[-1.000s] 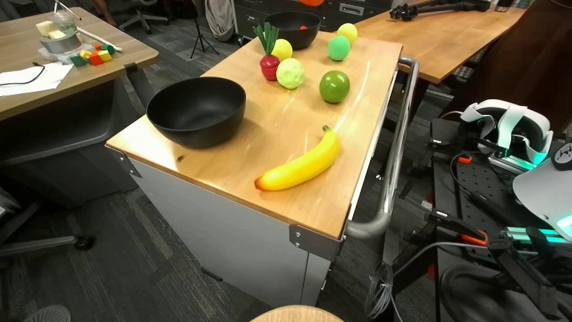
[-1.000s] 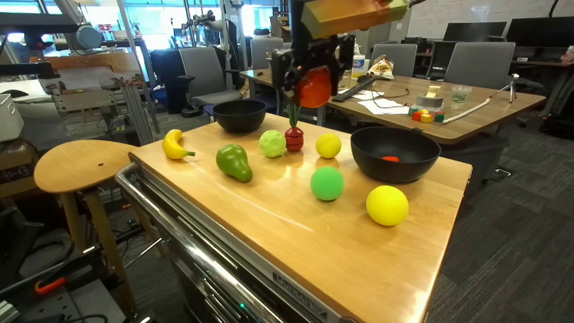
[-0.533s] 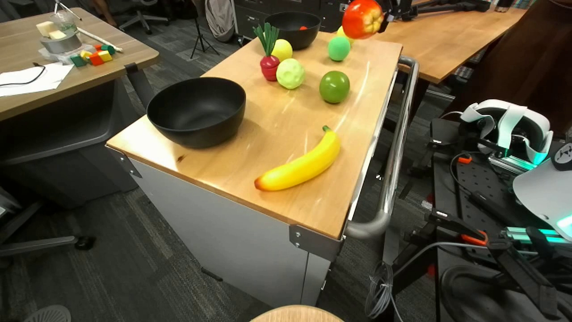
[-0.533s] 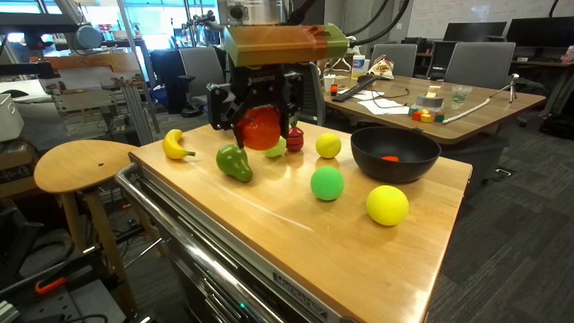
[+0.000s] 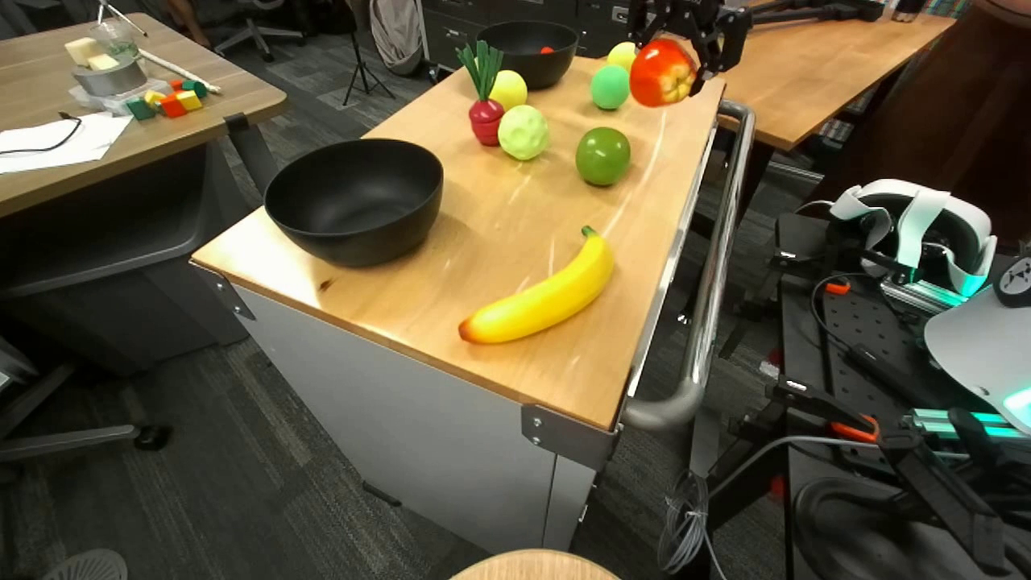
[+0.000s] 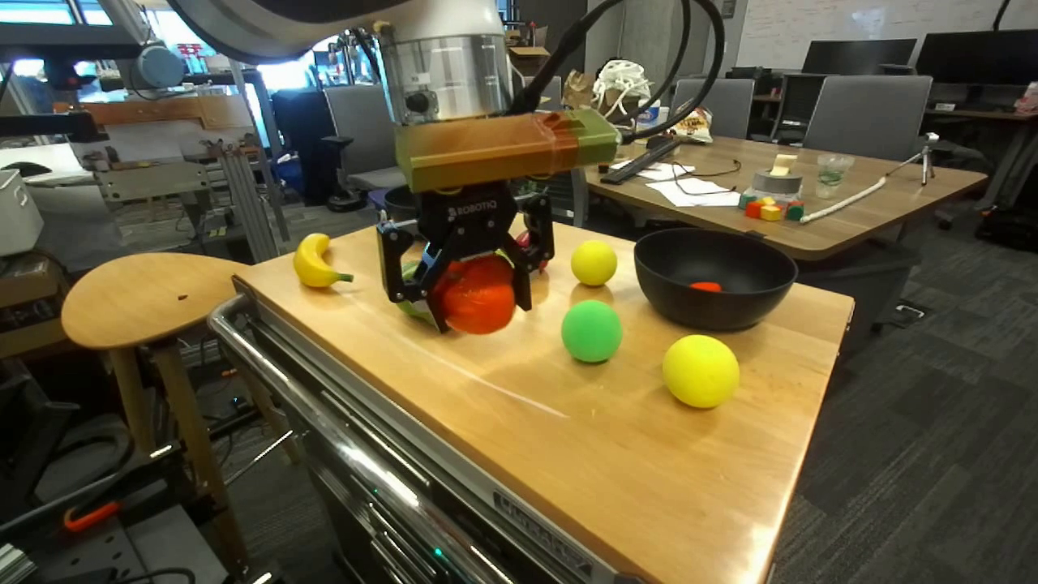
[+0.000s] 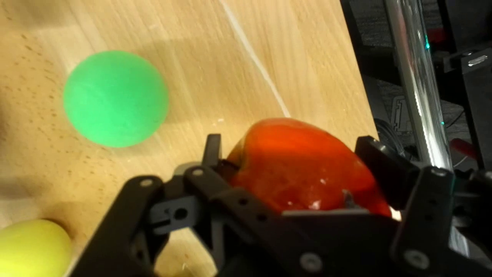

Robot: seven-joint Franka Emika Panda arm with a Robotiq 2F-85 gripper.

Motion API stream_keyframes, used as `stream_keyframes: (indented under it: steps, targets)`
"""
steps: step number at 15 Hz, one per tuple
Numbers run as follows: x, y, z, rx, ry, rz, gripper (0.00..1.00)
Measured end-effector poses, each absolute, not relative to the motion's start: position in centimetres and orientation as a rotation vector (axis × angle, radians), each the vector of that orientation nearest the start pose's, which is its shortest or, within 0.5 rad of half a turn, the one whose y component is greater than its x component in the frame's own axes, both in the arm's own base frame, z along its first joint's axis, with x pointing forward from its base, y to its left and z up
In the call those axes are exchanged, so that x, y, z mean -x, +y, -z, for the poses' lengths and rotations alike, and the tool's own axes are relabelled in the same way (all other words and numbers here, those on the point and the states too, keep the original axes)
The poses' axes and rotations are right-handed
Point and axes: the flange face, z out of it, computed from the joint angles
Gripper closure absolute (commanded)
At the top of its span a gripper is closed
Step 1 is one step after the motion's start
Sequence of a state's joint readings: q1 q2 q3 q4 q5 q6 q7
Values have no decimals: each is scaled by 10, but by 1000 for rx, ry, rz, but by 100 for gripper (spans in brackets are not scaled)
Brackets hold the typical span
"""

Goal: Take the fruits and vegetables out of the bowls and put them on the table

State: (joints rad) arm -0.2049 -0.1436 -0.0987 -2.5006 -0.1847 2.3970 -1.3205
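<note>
We see a robotics lab, office-like: Franka Panda arm (image 6: 446,24), VR headset (image 5: 920,225), whiteboard (image 6: 876,23), monitors (image 6: 859,58), grey office chairs (image 6: 872,113).

The table (image 6: 616,487) bears 2 bowls (image 5: 370,246), 4 balls (image 6: 592,331), a banana (image 5: 544,298), radish (image 5: 486,122) and green fruit (image 5: 602,156).

Table (image 6: 632,462) of smooth, glare-streaked light wood, its bar handle (image 7: 421,84) polished metal; black bowls (image 5: 378,250) matt; red fruit (image 7: 303,165) slick and glossy, dark green fruit (image 5: 602,155) likewise; banana (image 5: 544,298) smooth, softly shiny; green ball (image 7: 115,98) matt; pale yellow-green ball (image 5: 523,133) pitted (rough-looking, even from here); floor (image 5: 242,483) dull carpet.
</note>
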Motion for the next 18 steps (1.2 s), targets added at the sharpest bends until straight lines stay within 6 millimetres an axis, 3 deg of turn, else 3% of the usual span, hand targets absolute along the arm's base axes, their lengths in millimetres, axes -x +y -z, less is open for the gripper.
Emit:
stream_keyframes:
  steps: [2, 3, 7, 10, 12, 15, 18]
  targets:
    - [-440, -139, -330, 2758, -1744, -101, 41]
    - [-442, -139, -325, 2770, -1734, -105, 4]
    - [-448, -136, -320, 2803, -1699, -100, 0]
    - [-457, -130, -338, 2824, -1719, -55, 0]
    - [-464, -125, -365, 2851, -1736, 27, 0]
    - [-482, -123, -436, 2926, -1722, 267, 0]
    - [-502, -142, -504, 3024, -1588, 400, 0]
